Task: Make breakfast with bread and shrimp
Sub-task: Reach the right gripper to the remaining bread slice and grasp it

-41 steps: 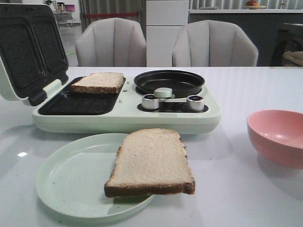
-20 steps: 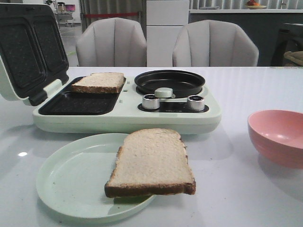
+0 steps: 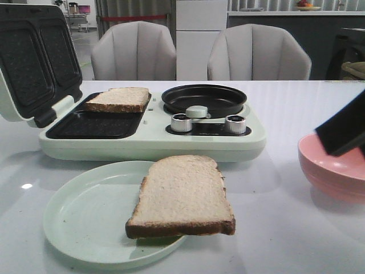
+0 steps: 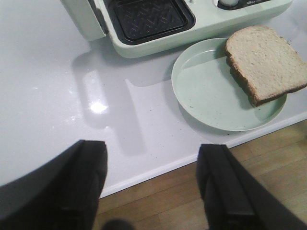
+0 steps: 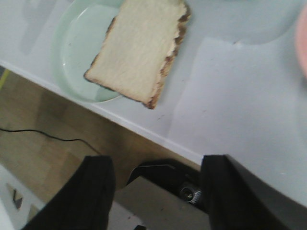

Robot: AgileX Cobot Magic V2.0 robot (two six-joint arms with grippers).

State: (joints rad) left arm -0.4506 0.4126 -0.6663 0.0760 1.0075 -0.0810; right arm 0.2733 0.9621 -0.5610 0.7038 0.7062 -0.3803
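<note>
One bread slice (image 3: 181, 197) lies half on a pale green plate (image 3: 80, 220), overhanging its right rim; it also shows in the left wrist view (image 4: 266, 60) and the right wrist view (image 5: 139, 50). A second bread slice (image 3: 118, 99) lies on the far plate of the open sandwich maker (image 3: 148, 142). The shrimp is out of view. My left gripper (image 4: 152, 184) is open and empty over the table's front edge, left of the plate (image 4: 206, 91). My right gripper (image 5: 158, 191) is open and empty, off the front edge, near the plate (image 5: 76, 43).
A pink bowl (image 3: 333, 168) stands at the right, with a dark part of my right arm (image 3: 342, 131) in front of it. The sandwich maker has a round black pan (image 3: 204, 98), two knobs and a raised lid (image 3: 34, 63). Two chairs stand behind the table.
A dark part of my right arm has come into the front view from the right, in front of the pink bowl. The bread slices have not moved.
</note>
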